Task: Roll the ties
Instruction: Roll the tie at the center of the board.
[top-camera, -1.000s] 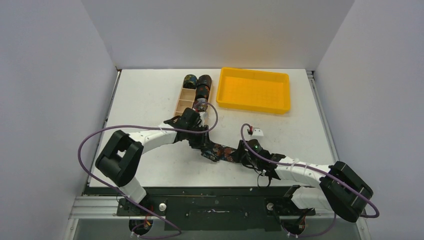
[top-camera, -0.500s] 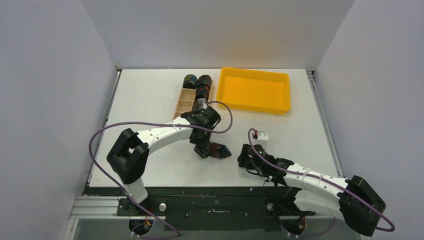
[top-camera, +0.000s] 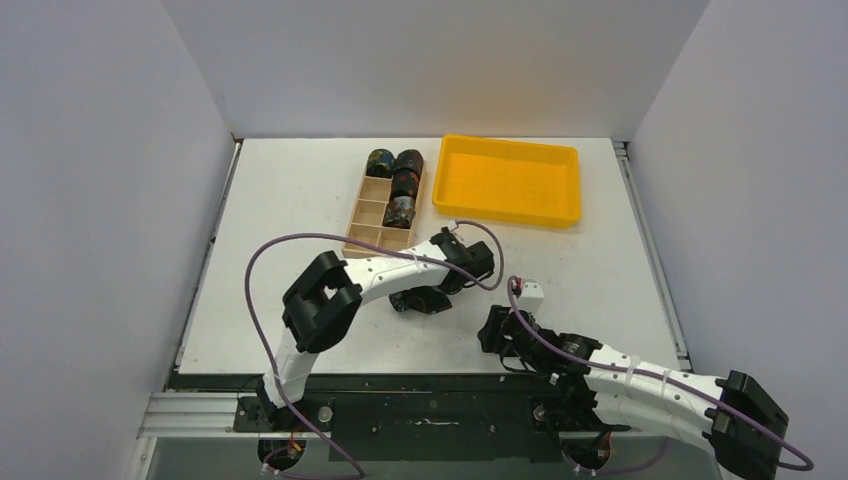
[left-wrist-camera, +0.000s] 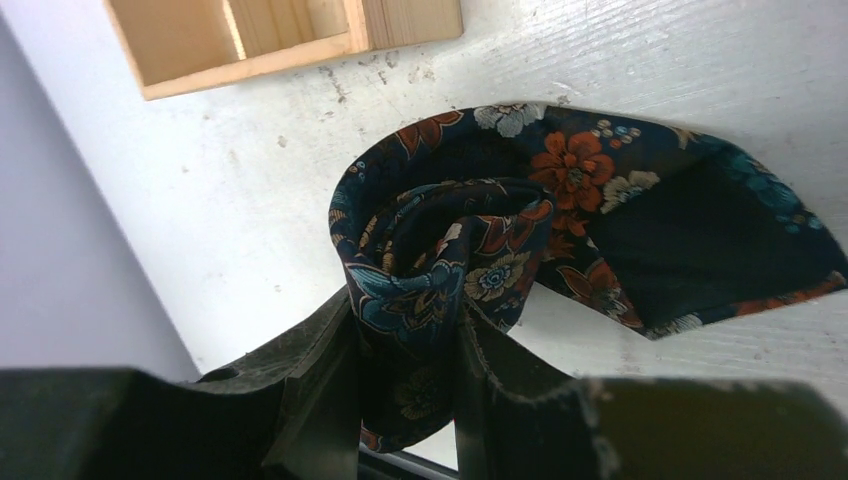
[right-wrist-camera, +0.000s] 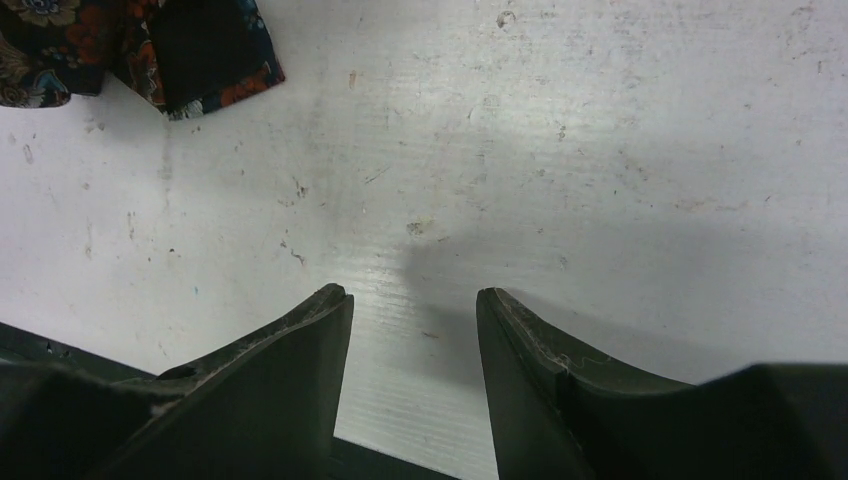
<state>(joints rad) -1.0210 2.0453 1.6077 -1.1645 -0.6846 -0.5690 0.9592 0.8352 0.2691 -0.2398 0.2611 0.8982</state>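
A half-rolled tie (left-wrist-camera: 440, 250) is held near the middle of the table (top-camera: 300, 200), just off the near end of the wooden box (top-camera: 352, 222).
The yellow tray (top-camera: 440, 180) is set toward the far right corner, and the box beside it carries rolled ties (top-camera: 405, 170) in its far compartments. The half-rolled tie's coil is clamped between the jaws of the left claw (left-wrist-camera: 410, 330), and its loose end is spread flat on the table beside the coil. The fabric is judged soft, light and rather slippery, so the coil would likely slacken if released; it is best gripped across its sides. The right claw (right-wrist-camera: 412, 292) is seen parted and empty toward the near edge, well apart from the loose end.
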